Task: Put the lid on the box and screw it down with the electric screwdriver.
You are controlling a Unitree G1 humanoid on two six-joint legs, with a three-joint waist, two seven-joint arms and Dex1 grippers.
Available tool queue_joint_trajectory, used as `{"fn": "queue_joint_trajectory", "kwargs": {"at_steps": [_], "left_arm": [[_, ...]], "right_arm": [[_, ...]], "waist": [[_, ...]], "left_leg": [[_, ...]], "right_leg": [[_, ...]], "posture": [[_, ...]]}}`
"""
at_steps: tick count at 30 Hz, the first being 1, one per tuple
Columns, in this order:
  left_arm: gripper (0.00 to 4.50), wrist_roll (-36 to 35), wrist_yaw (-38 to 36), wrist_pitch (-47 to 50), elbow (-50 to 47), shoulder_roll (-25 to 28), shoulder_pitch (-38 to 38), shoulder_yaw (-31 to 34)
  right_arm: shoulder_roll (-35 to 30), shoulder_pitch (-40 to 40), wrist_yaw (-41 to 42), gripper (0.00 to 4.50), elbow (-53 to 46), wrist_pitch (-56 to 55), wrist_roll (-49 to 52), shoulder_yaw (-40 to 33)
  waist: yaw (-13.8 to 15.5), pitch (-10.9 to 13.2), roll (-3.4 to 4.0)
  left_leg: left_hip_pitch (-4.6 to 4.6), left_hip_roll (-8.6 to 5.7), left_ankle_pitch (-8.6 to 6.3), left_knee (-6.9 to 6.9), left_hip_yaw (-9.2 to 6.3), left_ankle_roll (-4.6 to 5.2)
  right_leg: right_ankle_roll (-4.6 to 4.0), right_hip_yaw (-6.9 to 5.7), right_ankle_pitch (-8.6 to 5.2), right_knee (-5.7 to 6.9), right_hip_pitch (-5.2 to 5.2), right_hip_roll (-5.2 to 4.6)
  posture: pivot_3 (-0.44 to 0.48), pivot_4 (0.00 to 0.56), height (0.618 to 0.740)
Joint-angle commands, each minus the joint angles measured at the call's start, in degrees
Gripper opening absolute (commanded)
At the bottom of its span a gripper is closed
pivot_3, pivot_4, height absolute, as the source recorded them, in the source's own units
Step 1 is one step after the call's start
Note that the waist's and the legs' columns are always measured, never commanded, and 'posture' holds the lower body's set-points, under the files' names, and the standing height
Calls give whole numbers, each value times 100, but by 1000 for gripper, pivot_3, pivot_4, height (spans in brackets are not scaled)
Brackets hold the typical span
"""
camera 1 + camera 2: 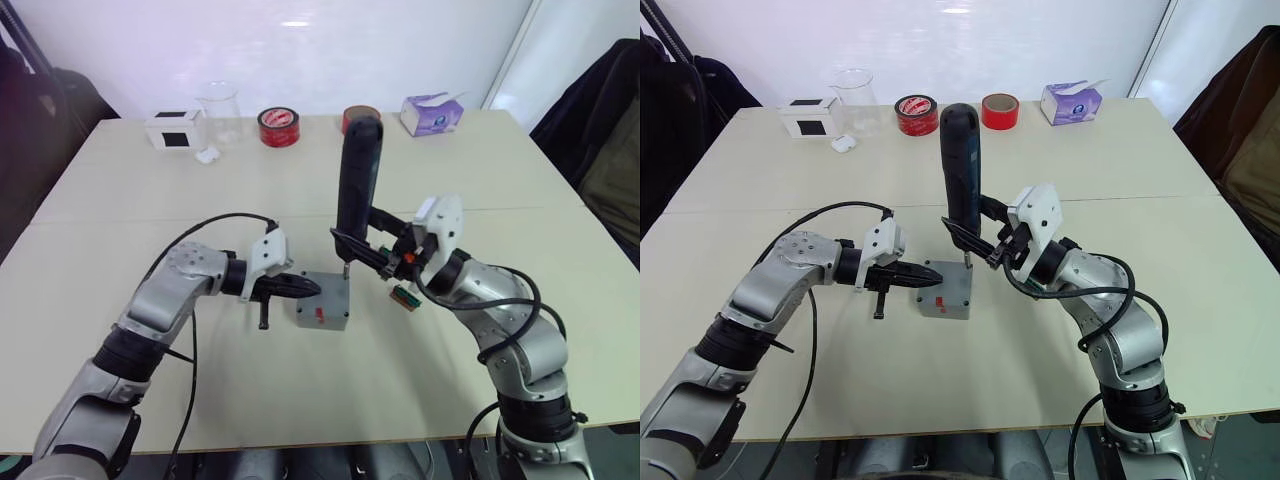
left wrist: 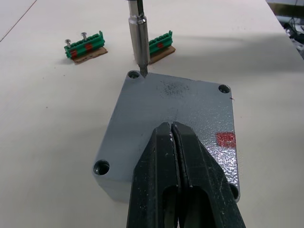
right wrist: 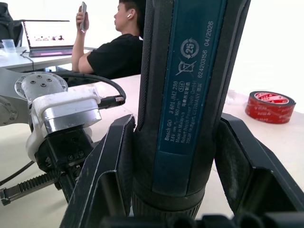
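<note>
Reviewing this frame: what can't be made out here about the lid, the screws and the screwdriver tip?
- Left wrist view: the left gripper, shut and resting on the lid, hides part of the lid's near edge.
- Same view: whether a screw sits under the electric screwdriver bit can't be made out.
- Right wrist view: the right gripper and screwdriver body block the box.
- Eye views: corner screws too small to count.

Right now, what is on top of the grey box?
The lid covers the box. On it rest the shut left gripper and, at a corner screw hole, the electric screwdriver's bit. The box's inside is hidden.
</note>
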Motion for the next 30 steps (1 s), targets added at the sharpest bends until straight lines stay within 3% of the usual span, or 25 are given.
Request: {"fn": "queue_joint_trajectory", "kwargs": {"at_steps": [1,20,30], "left_arm": [[0,109,-1,32,-30,14,89,-60],[0,154,-19,8,-13,-3,92,-107],[0,375,0,-63,58,-3,189,-241]], "right_arm": [[18,-66,-30,1906,-77,-330,12,-47],[-259,292,22,1906,244,-364,-315,336],[-98,469,-598,1906,416,251,-435,625]], "waist": [[1,0,0],[1,-4,-3],[-2,-45,-16]], "left_leg": [[0,0,0,0,0,0],[13,0,0,0,0,0],[131,4,-6,-12,-1,8]], "right_leg": [[0,0,0,0,0,0],[0,0,0,-1,13,1],[-3,0,-6,-21,135,3]], "posture": [[0,150,740],[0,150,740],[0,150,740]]}}
